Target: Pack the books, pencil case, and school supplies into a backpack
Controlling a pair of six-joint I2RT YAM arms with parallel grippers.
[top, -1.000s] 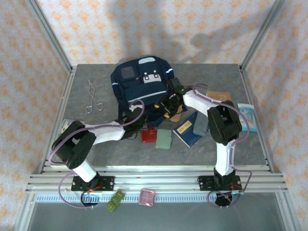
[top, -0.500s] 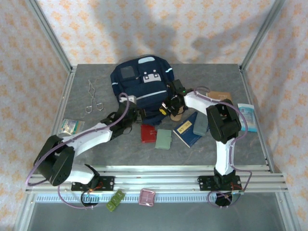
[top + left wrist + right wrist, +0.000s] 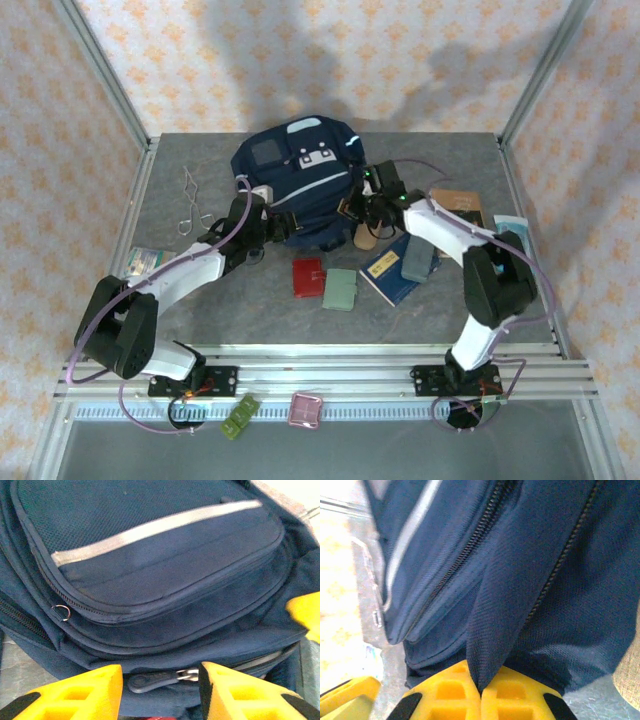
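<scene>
The navy backpack (image 3: 295, 180) lies at the table's back centre. My right gripper (image 3: 358, 207) is at its right side, shut on a fold of its fabric (image 3: 500, 630). My left gripper (image 3: 160, 692) is open at the bag's near edge, with a dark zipper pull (image 3: 152, 680) lying between its fingers, untouched. The tan pencil case (image 3: 365, 238) lies beside the bag under the right gripper. In front lie a red case (image 3: 308, 277), a green case (image 3: 340, 290), a dark blue book (image 3: 388, 275) and a grey slab (image 3: 417, 258). A brown book (image 3: 458, 203) is partly under the right arm.
A metal scissor-like tool (image 3: 190, 202) lies at the back left. A light-blue packet (image 3: 512, 228) sits at the right edge and a small packet (image 3: 146, 262) at the left edge. Frame posts stand at the table's corners.
My left arm stretched forward to the backpack's near edge and its jaws widened. The right gripper shut on the backpack's fabric and pulled it up and to the right.
</scene>
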